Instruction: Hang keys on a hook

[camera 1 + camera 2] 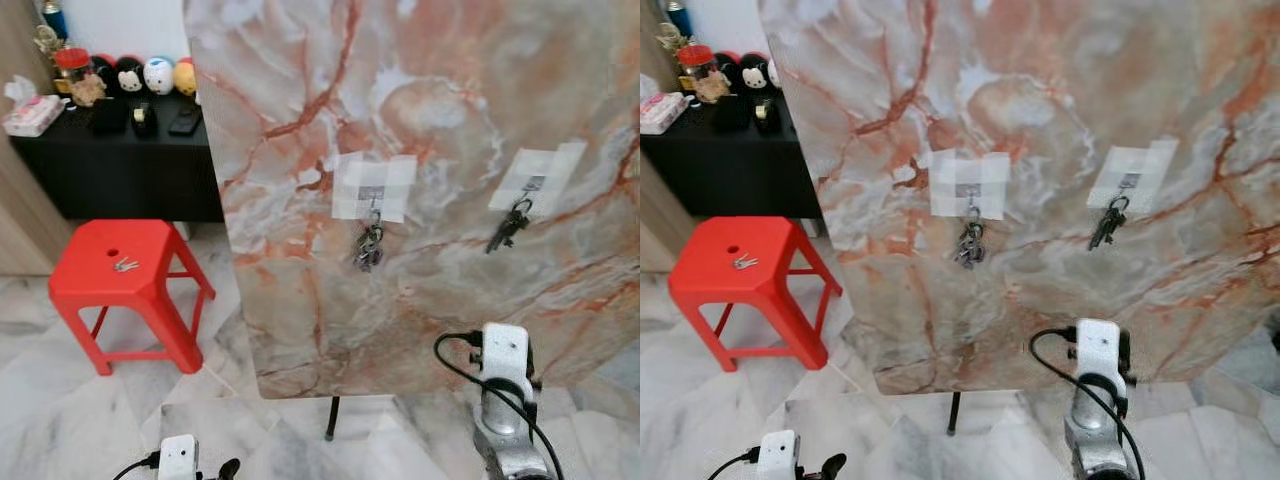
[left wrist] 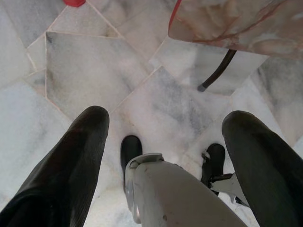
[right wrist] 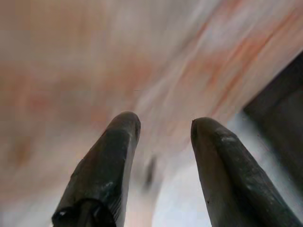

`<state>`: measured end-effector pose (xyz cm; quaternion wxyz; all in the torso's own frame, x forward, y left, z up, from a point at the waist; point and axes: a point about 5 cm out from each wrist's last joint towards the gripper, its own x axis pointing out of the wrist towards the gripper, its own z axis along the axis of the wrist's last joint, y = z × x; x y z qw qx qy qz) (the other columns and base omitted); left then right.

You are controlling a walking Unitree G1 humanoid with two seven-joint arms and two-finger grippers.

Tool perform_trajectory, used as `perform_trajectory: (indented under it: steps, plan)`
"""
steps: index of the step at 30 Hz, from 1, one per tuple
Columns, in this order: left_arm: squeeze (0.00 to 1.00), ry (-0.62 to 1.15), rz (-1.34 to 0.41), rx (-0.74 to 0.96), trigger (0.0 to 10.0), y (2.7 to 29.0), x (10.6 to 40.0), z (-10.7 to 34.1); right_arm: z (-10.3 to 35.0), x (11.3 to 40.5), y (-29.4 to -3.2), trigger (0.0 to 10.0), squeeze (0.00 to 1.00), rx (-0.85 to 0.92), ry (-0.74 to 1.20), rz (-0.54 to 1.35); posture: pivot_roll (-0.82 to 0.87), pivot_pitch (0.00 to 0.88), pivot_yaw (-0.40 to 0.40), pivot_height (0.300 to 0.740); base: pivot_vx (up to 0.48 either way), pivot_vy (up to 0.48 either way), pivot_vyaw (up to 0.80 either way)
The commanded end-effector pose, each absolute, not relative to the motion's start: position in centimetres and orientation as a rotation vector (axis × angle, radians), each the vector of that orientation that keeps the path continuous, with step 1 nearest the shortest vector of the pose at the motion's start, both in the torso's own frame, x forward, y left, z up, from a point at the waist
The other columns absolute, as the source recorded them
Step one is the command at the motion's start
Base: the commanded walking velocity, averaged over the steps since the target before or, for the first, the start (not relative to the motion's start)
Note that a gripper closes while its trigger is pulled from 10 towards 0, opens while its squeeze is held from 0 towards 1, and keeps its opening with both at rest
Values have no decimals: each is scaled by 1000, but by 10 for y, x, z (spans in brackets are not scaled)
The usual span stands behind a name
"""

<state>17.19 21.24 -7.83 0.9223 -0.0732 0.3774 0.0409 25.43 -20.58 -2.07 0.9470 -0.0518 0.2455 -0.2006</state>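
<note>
Keys (image 1: 368,247) hang on hook (image 1: 374,212); right gripper (image 3: 161,127) fingers apart, seemingly near blurred marble board (image 1: 420,120); left gripper (image 2: 165,127) fingers spread

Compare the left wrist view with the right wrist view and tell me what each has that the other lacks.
The left wrist view alone has the marble floor tiles, a black stand leg, a silver arm part and a red corner of the stool. The right wrist view alone has a dark area at one edge. Both have an open pair of black fingers, left and right, and the marbled board, blurred and close in the right one.
</note>
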Motion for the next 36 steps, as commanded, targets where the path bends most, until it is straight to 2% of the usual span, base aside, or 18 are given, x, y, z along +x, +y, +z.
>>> perform_trajectory:
  steps: [1,5,12,26,36]
  plan:
    - [0,815,84,-148,10000,212,165,-83,-51,230,-189,10000,0,2,699,-264,90,67,-62,740,0,0,0]
    - [0,821,88,-147,10000,212,164,-83,-69,209,-181,10000,0,-28,826,-174,96,53,-63,740,0,0,0]
    - [0,844,97,-147,10000,212,160,-85,-90,173,-183,10000,0,-41,1013,-170,114,31,-64,740,0,0,0]
    - [0,859,103,-159,10000,212,158,-87,-92,169,-186,10000,0,-6,1030,-166,104,23,-63,740,0,0,0]
    - [0,856,101,-162,10000,211,158,-87,-95,160,-187,10000,0,-8,1056,-159,104,24,-63,740,0,367,0]
